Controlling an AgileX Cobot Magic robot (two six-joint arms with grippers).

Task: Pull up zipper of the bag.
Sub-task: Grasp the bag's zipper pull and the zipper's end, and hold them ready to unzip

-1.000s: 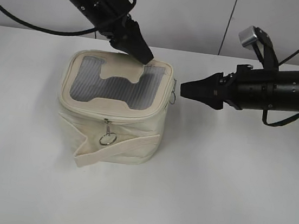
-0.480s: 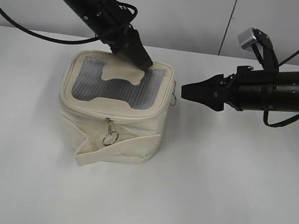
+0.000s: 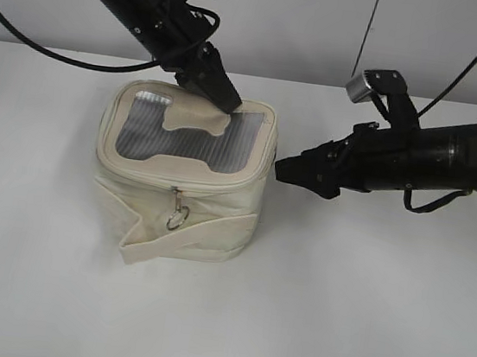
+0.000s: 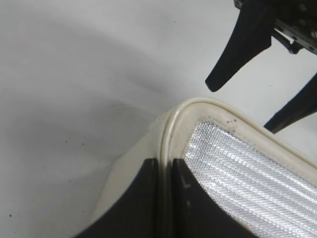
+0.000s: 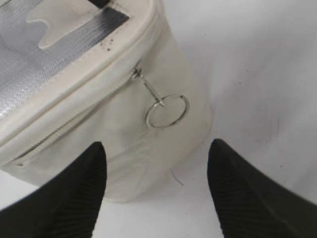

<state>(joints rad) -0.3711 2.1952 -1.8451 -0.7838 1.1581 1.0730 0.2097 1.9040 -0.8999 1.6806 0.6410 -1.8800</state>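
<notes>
On my exterior feed the bag (image 3: pixel 178 184) sits left of centre on the white table (image 3: pixel 361 315), a squat cream fabric case with a silvery mesh lid panel (image 3: pixel 173 140) and a loose strap (image 3: pixel 183 240) hanging across its front. A zipper runs around under the lid rim. One ring pull (image 3: pixel 179 218) hangs on the front face, and a second ring pull (image 5: pixel 167 110) dangles on the side wall facing my right arm, clearest in the right wrist view, where its slider sits just under the lid seam.

My left gripper (image 3: pixel 222 98) comes in from the upper left and rests on the far right edge of the lid. In the left wrist view its fingers (image 4: pixel 146 198) are pressed close together with the piped lid rim (image 4: pixel 166 148) running up between them; I believe they are pinching that rim, though the contact itself sits at the very bottom of that feed.

My right gripper (image 3: pixel 287 171) lies nearly level, its tip just beside the bag's right wall. From its wrist camera the two ribbed pads (image 5: pixel 64 193) stand spread wide, holding nothing, with the side ring pull between and beyond them, not touched.
</notes>
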